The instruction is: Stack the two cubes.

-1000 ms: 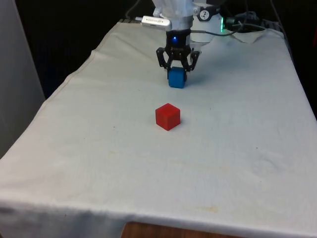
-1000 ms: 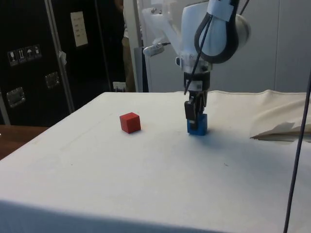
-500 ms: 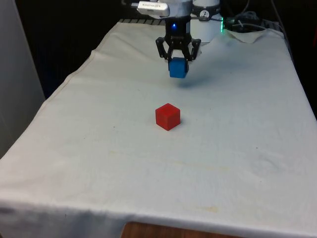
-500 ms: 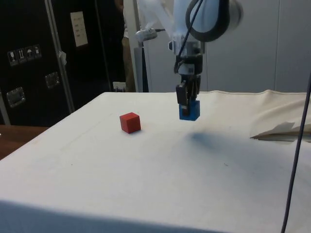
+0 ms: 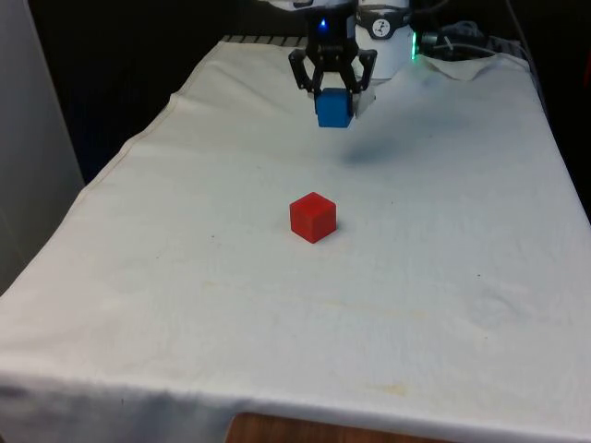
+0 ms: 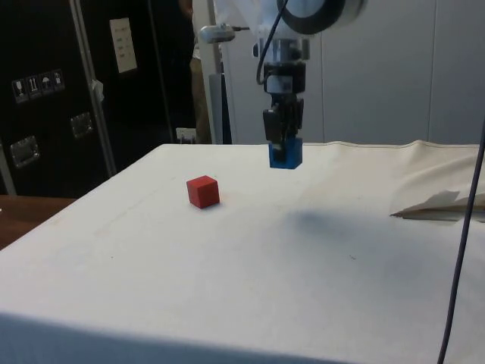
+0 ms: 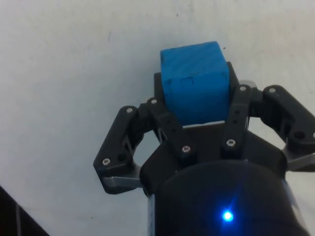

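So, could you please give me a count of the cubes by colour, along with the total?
Blue cubes: 1, the blue cube held in the hand above the white cloth.
Red cubes: 1, the red cube resting on the cloth.
Total: 2 cubes.

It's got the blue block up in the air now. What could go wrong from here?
The gripper holds the blue cube only by its sides, above the cloth, so it might slip out or twist while being carried. The red cube is a small target and sits corner-on in the front view, so a slightly misaligned placement could knock it aside or leave the stack crooked.
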`<state>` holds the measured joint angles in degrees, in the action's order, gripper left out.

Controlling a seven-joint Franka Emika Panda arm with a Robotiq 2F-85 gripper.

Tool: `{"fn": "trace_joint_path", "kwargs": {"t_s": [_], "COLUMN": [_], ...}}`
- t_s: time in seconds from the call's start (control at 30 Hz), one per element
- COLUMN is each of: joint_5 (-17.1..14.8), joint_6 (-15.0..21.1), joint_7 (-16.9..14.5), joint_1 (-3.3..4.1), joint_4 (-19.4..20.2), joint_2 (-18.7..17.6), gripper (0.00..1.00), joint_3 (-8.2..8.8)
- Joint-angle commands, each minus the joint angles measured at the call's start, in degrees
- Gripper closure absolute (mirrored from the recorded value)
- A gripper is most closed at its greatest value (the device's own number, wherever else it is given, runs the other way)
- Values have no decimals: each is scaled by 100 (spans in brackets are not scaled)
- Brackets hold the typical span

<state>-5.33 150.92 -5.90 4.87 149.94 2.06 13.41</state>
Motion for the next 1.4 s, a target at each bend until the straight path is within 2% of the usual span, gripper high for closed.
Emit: {"fn": "trace_joint_path", "kwargs": {"t_s": [0.0,0.07,0.1,0.27,0.37,0.63,0.67,0.8,0.97,1.0,1.1,1.23,1.27,1.3,1.37], "joint_5": [86,0,86,40,0,-46,-6,-63,-74,-17,-69,-69,-17,-63,-63], "joint_6": [-126,-109,-235,-464,-470,-745,-682,-831,-882,-825,-922,-980,-922,-1003,-1026], "joint_7": [86,6,86,63,11,11,11,17,52,52,80,120,115,138,149], "joint_1": [-11,0,-11,0,6,17,11,29,29,23,34,40,34,40,40], "joint_4": [-57,-57,-126,-372,-413,-1089,-1003,-1421,-1725,-1662,-1982,-2257,-2206,-2389,-2510], "joint_2": [29,40,57,34,46,-418,-361,-670,-905,-859,-1100,-1301,-1266,-1409,-1507], "gripper": [100,100,100,100,100,100,100,100,100,100,100,100,100,100,100], "joint_3": [0,0,0,-11,-6,-29,-17,-52,-97,-80,-126,-160,-143,-178,-189]}}
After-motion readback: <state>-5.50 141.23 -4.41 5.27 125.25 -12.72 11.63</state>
